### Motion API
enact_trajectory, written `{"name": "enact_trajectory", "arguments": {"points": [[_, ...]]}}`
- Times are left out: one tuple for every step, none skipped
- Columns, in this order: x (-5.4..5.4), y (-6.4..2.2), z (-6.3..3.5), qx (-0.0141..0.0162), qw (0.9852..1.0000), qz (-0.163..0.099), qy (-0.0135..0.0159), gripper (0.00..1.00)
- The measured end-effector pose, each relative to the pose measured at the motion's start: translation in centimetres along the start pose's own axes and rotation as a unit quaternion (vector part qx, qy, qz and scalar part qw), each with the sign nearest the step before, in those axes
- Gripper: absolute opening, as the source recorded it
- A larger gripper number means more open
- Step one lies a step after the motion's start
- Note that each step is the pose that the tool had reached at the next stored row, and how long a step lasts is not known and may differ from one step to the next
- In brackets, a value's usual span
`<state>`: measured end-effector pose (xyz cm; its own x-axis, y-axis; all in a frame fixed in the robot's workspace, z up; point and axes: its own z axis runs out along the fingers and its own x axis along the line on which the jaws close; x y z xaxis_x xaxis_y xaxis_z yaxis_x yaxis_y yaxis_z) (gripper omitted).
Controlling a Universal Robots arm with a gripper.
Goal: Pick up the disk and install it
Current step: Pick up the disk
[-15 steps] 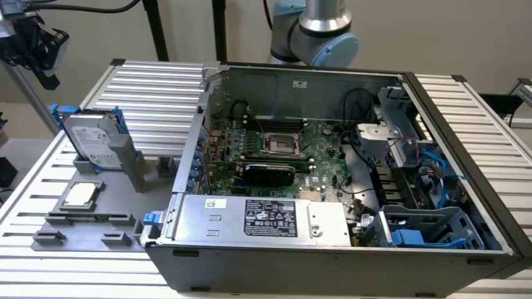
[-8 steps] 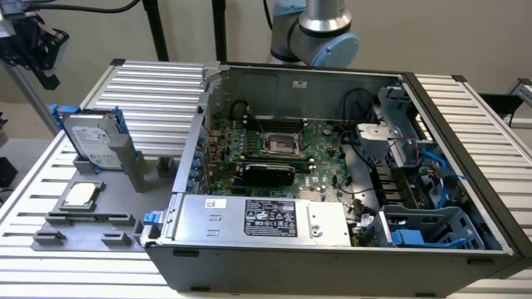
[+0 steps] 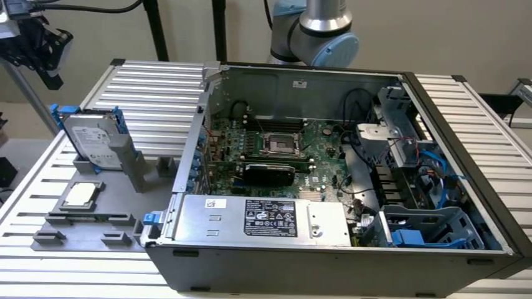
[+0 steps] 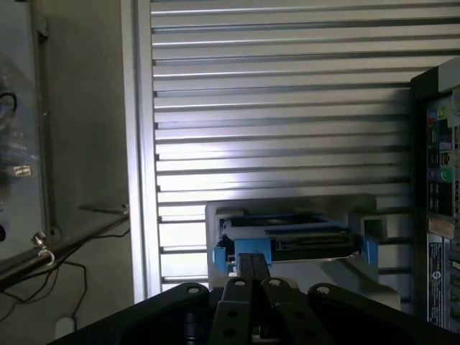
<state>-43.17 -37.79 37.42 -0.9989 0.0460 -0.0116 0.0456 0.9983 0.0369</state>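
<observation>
The slatted metal desk [image 3: 158, 93] carries an open computer case [image 3: 249, 265], its motherboard [image 3: 283, 140] exposed. Beside the case, on the exterior view's left, sits a grey fixture [image 3: 91, 219]. The disk [image 3: 93, 140] stands upright on edge in a slot of that fixture, blue rails along its sides and its label facing outward, with nothing touching it. In the wrist view the tool [image 4: 251, 257] is clenched, fingers pressed together and holding nothing. The disk [image 4: 295, 241] lies just past its fingertips, seen edge-on. A small square chip [image 3: 81, 194] rests flat on the fixture near the disk.
</observation>
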Motion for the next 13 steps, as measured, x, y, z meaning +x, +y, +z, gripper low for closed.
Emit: {"name": "enact_trajectory", "arguments": {"points": [[-0.19,0.01,0.01,0.0000,1.0000,-0.002,0.0001,0.11],[-0.33,0.01,0.02,-0.0001,1.0000,-0.006,0.0003,0.11],[-0.40,0.02,0.02,-0.0002,0.9999,-0.012,0.0005,0.11],[-0.40,0.02,0.06,-0.0003,0.9998,-0.019,0.0007,0.11],[-0.40,0.02,0.10,-0.0004,0.9996,-0.028,0.0011,0.11],[-0.40,0.02,0.13,-0.0004,0.9993,-0.037,0.0015,0.11],[-0.41,0.01,0.16,-0.0005,0.9989,-0.047,0.0019,0.11],[-0.40,0.01,0.20,-0.0006,0.9984,-0.056,0.0022,0.11],[-0.40,0.01,0.23,-0.0008,0.9979,-0.065,0.0025,0.11],[-0.40,0.01,0.26,-0.0009,0.9973,-0.074,0.0028,0.11],[-0.41,0.01,0.29,-0.0009,0.9966,-0.083,0.0032,0.11],[-0.40,0.01,0.31,-0.0011,0.9958,-0.092,0.0035,0.11],[-0.40,0.01,0.34,-0.0012,0.9949,-0.101,0.0038,0.11]]}}
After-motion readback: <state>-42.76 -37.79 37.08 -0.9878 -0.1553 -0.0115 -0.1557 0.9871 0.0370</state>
